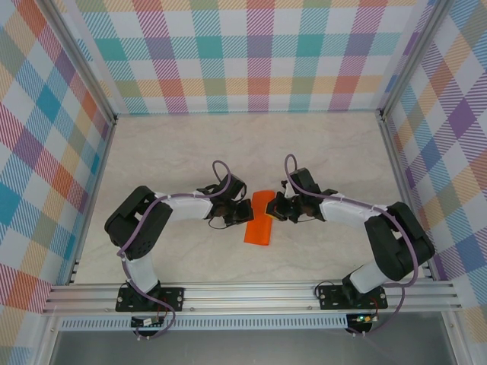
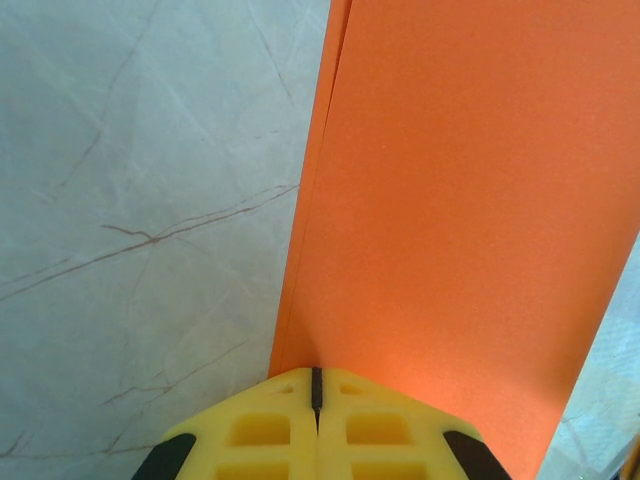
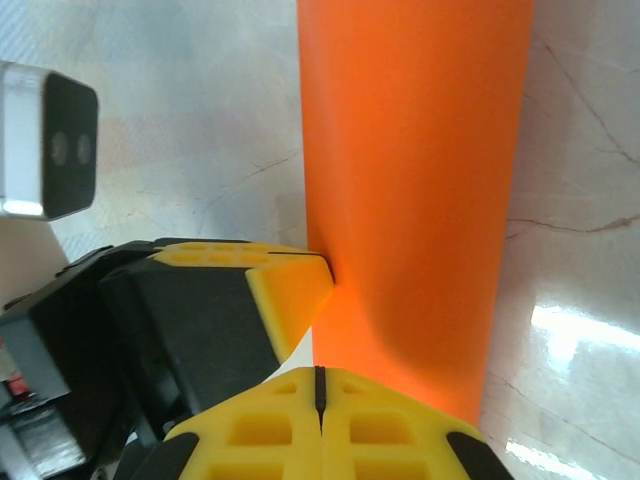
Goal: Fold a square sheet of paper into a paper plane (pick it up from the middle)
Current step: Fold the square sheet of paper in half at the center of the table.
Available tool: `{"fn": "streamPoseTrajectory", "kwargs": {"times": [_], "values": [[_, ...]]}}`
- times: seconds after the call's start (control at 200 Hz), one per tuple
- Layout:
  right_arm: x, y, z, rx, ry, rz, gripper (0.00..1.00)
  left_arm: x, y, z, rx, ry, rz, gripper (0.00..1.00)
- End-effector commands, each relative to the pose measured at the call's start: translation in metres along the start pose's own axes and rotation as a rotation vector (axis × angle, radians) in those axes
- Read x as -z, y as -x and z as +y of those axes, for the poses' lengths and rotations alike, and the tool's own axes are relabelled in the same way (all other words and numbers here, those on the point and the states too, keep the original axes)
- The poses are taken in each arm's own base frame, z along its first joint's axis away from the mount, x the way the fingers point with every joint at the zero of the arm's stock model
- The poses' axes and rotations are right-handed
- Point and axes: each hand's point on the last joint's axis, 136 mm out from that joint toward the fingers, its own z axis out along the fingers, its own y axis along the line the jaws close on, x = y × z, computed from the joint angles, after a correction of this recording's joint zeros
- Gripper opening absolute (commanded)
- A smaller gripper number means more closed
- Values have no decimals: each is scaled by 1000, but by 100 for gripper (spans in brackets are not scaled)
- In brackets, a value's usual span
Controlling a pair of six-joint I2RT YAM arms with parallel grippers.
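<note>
Orange paper (image 1: 259,220) pinched at edges: left gripper (image 2: 316,375), right gripper (image 3: 319,372).

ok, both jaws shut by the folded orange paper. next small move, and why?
Probably slide the right gripper along the edge of the orange paper that it touches, to press the fold flat. The paper is folded into a narrow strip, and in the left wrist view its layers part slightly along the opposite edge. The left gripper, jaws shut there, could steady it.
</note>
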Motion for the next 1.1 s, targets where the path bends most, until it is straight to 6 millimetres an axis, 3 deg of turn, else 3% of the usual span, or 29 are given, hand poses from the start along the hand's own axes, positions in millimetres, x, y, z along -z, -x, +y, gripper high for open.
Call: {"fn": "streamPoseTrajectory", "kwargs": {"times": [0.0, 0.86, 0.965, 1.095], "values": [[-4, -3, -7, 4, -1, 6, 0, -19, -25, 46, 29, 163, 65, 0], [-25, -31, -88, -71, -166, 68, 0, -23, -29, 54, 31, 185, 79, 0], [-21, -32, -84, -62, -160, 67, 0, -22, -30, 55, 31, 189, 80, 0], [-8, -25, -53, -13, -62, 36, 0, -22, -30, 55, 30, 190, 79, 0]]}}
